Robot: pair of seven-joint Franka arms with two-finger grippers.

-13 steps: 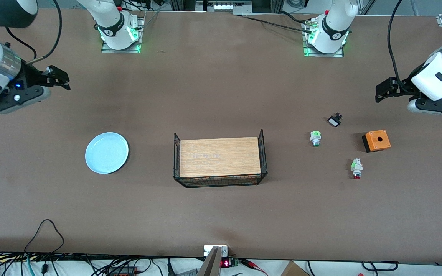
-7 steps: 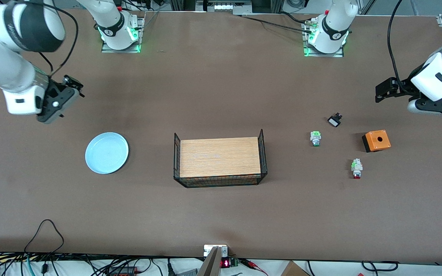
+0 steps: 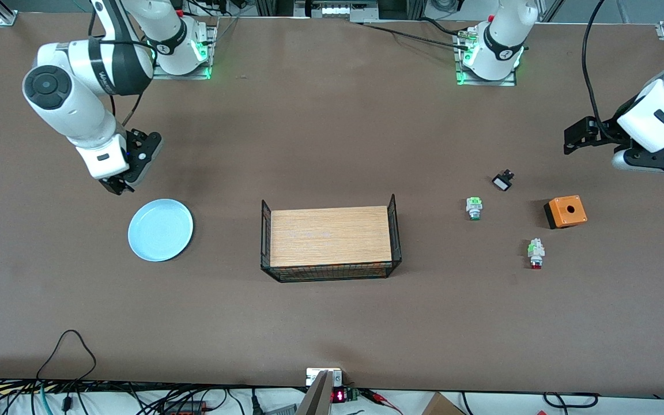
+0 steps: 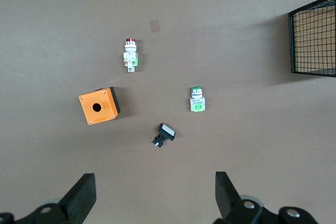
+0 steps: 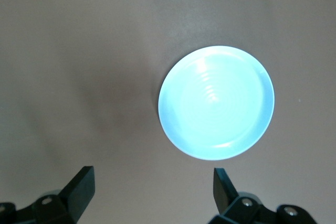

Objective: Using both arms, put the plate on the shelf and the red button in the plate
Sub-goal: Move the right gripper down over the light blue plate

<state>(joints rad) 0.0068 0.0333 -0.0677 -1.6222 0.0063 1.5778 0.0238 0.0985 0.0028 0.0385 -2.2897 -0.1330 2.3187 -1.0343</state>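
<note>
A: While both grippers hang empty, where's the plate (image 3: 160, 230)?
B: On the surface (image 3: 332, 323), under the right gripper (image 3: 119, 185), fingers wide.
A: The one red button (image 3: 536, 254)?
B: Near the orange box (image 3: 565, 211); left gripper (image 3: 575, 138) wide too.

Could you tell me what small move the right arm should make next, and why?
Probably ease the right gripper toward the front camera and down onto the plate's rim: its fingers are open and empty, and the plate lies flat on the table, just short of being under them.
</note>
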